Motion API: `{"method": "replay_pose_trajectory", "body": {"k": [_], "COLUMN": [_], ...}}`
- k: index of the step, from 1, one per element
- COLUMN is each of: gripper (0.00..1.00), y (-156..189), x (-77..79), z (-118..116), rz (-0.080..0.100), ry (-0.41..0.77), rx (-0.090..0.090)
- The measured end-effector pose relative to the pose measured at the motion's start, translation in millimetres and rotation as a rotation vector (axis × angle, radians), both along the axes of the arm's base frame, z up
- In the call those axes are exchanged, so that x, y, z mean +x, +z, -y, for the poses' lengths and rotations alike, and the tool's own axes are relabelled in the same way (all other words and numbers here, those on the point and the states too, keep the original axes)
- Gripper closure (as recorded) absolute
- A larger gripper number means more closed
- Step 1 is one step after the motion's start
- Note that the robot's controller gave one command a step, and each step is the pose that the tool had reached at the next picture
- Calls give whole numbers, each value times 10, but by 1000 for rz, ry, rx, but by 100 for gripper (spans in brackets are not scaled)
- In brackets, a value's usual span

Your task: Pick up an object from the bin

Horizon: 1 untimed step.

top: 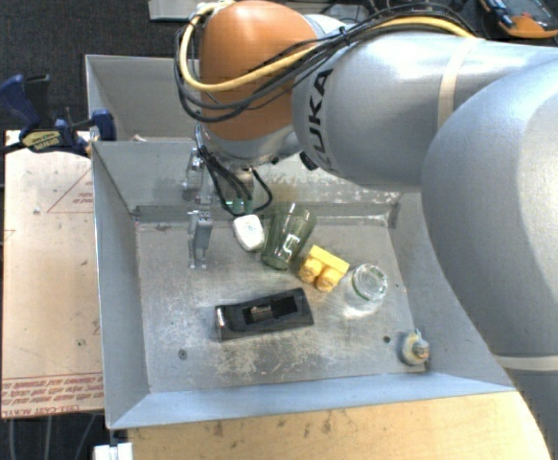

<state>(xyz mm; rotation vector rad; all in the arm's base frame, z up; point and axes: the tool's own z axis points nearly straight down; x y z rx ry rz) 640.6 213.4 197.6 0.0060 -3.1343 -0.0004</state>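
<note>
Black case [264, 314] lies flat. Yellow block [323, 267] right-behind case, green tumbler [289, 238] behind case, clear cup [366, 287] right, small knob [413, 349] far right.

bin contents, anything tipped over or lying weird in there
The green translucent cup lies tipped on its side mid-bin, right beside the yellow plastic block. Nothing looks spilled or broken.

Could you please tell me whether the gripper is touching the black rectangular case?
Apart. The camera view shows bare bin floor between the gripper and the black rectangular case.
</note>
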Motion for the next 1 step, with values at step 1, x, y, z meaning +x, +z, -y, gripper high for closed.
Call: {"method": "replay_pose_trajectory", "body": {"k": [1], "gripper": [0], "y": [56], "x": [18], "z": [10], "rz": [8], "ry": [-3], "rx": [1]}}
